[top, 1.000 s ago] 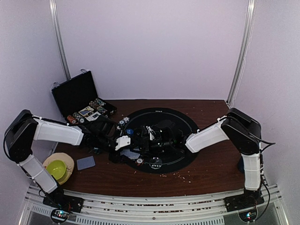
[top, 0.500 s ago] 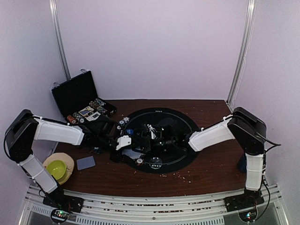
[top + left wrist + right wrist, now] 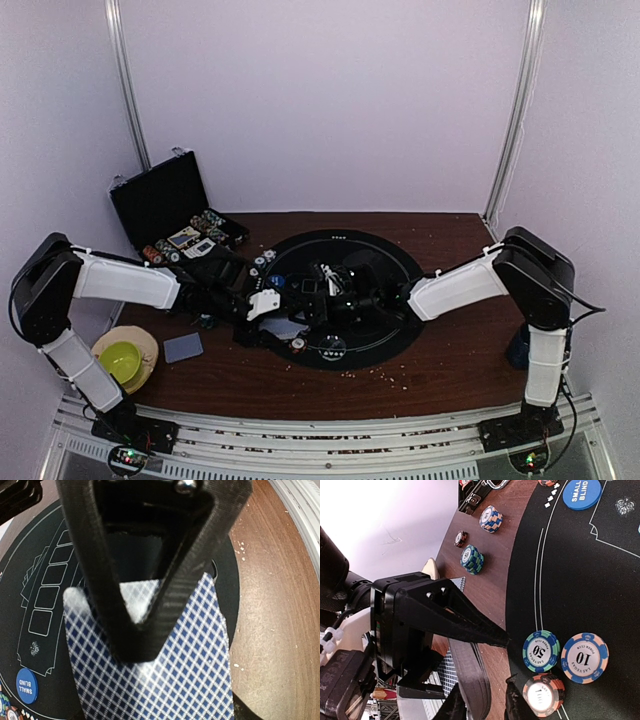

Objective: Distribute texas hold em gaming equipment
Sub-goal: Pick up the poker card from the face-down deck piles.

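blue-checked paper playing cards (image 3: 190,650) sit pinched in the left gripper (image 3: 137,645) over the round black felt mat (image 3: 390,255). the right gripper (image 3: 485,702) straddles their edge; whether it grips cannot be told. best to peel one card squarely, clear of the striped round poker chips (image 3: 541,651). around them, a brown wooden table (image 3: 450,370) and pale lilac walls (image 3: 320,100).

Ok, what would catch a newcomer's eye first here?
Over the round black mat mid-table, the left pincer holds blue-checked playing cards, the right pincer close beside them. Striped chips marked 50 and 10 lie just inside the mat's edge; an open black case stands back left.
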You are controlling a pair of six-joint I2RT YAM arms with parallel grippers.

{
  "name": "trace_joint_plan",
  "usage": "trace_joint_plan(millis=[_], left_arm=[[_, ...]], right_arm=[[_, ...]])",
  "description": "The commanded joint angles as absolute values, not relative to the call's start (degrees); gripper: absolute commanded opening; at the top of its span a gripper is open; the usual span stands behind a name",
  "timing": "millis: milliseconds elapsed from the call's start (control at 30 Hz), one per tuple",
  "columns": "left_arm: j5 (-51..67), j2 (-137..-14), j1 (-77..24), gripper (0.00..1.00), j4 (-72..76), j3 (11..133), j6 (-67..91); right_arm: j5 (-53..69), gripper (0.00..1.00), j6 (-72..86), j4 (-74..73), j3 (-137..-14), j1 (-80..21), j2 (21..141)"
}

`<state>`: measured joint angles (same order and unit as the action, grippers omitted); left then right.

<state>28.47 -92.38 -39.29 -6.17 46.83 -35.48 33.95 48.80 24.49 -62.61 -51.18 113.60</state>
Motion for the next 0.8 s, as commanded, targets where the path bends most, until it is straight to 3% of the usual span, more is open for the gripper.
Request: trace_joint_plan(millis=[0, 333, 767], left_arm=[[30.3, -92.3, -39.0, 0.53, -5.5, 48.4, -35.9], [30.1, -92.5, -39.0, 0.53, -5.5, 48.6, -35.7], [29.4, -92.8, -38.9, 0.53, -5.5, 48.8, -35.4]], right_arm=[[30.4, 0.26, 47.6, 21.1, -61.0, -49.8, 112.0], [37.4, 0.21, 51.4, 28.2, -60.2, -49.8, 112.4], [38.3, 0.23, 51.9, 28.7, -58.3, -49.8, 109.9]])
